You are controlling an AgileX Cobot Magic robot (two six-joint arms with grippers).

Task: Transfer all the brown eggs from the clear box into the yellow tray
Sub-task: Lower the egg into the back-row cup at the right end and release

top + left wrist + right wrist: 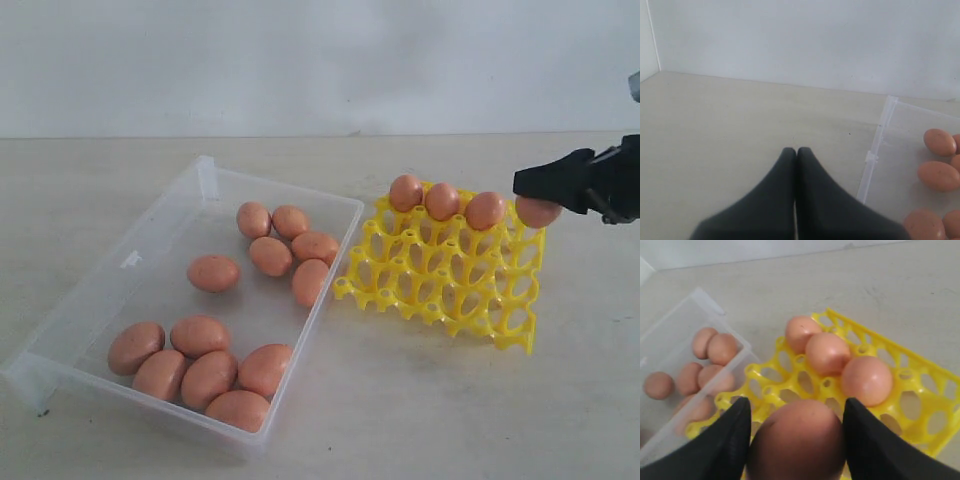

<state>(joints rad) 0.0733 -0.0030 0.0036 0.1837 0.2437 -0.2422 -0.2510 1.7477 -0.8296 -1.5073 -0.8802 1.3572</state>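
The yellow tray lies right of the clear box. Three brown eggs sit in the tray's far row, also seen in the right wrist view as eggs. My right gripper hangs over the tray's far right corner, shut on a fourth brown egg, which fills the gap between the fingers. Several more brown eggs lie loose in the clear box. My left gripper is shut and empty, over bare table beside the box wall; it is out of the exterior view.
Pale table surrounds the box and tray, with a white wall behind. The box's far corner shows in the right wrist view, close to the tray's edge.
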